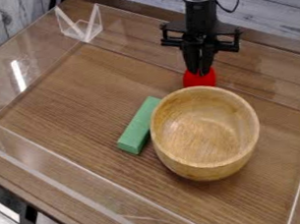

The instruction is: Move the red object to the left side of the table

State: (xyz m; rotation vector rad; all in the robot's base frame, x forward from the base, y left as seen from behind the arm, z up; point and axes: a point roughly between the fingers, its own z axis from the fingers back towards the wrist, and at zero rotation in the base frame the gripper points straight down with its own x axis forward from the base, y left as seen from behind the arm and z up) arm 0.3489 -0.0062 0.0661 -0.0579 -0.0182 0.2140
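Claw (201, 68) closed over red object (200, 78), hiding only its top.

The brown wood-grain bench (73, 101), edged by low clear acrylic walls, carries a round wooden bowl (206, 132) just in front of the jaws, a green rectangular block (139, 125) front-left of them, and the red object (200, 77) directly beneath them.

arm: slim black column
gripper (200, 66): black crossbar, two thin black fingers (192, 61), just behind the wooden bowl (207, 131)
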